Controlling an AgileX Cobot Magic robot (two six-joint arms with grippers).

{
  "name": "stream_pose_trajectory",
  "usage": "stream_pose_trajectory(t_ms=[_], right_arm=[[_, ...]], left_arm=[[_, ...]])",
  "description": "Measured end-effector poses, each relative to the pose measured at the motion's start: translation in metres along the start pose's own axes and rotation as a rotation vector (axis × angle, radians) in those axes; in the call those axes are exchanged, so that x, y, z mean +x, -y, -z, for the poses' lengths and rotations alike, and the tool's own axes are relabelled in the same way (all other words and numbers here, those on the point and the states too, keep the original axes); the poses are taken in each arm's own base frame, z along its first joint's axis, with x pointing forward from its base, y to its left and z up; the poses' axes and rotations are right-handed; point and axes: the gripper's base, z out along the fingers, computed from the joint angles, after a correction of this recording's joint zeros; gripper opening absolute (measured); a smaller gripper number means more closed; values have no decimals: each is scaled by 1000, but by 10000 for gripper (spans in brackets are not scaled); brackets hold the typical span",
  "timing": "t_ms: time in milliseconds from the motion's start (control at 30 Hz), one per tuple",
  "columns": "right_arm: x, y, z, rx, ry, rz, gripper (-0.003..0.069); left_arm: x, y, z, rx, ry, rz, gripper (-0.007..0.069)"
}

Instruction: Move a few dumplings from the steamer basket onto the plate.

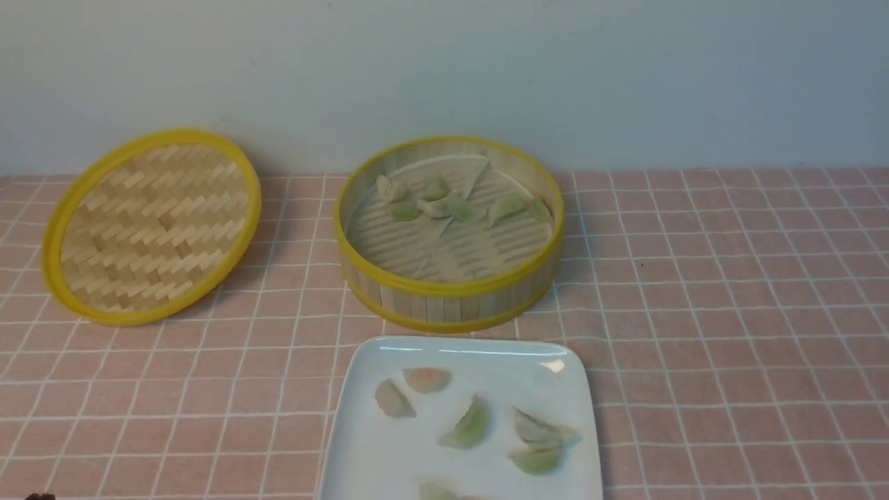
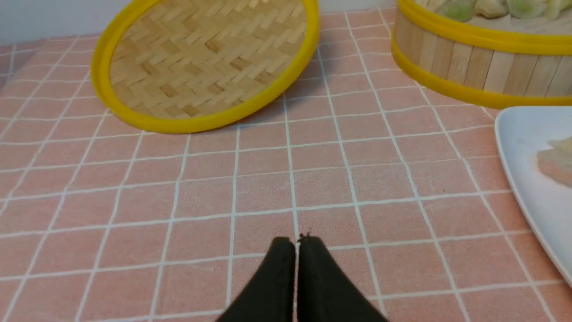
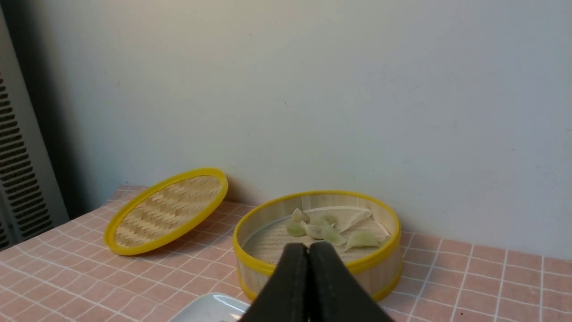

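The round bamboo steamer basket (image 1: 450,290) stands at the table's middle back, with several pale green dumplings (image 1: 455,207) along its far side. In front of it lies the white square plate (image 1: 361,430), carrying several dumplings (image 1: 467,425), one of them pinkish (image 1: 426,378). Neither gripper shows in the front view. My left gripper (image 2: 296,241) is shut and empty, low over the pink cloth to the left of the plate (image 2: 532,188). My right gripper (image 3: 308,248) is shut and empty, raised on the near side of the basket (image 3: 380,268), with the plate's corner (image 3: 210,308) below it.
The flat woven lid (image 1: 149,226) with a yellow rim leans tilted at the back left, near the wall. A pink checked cloth (image 1: 729,312) covers the table. A grey vented panel (image 3: 18,179) stands beyond the table's left end.
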Motion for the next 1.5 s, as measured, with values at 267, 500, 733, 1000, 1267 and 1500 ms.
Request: stream_pose_trajectory(t_ms=[267,500,733,1000,1267,1500], right_arm=[[0,0,0,0,0,0,-15],[0,0,0,0,0,0,-15],[0,2,0,23,4,60,-15],[14,8,-4,160,-32,74,-15],[87,35,-13,510,-210,46,-15],[109,41,-14,553,-232,37,-15]], left_arm=[[0,0,0,1,-1,3,-6],[0,0,0,1,-2,3,-6],[0,0,0,1,-2,3,-6],[0,0,0,1,-3,3,-6],[0,0,0,1,-3,3,-6],[0,0,0,1,-3,2,-6]])
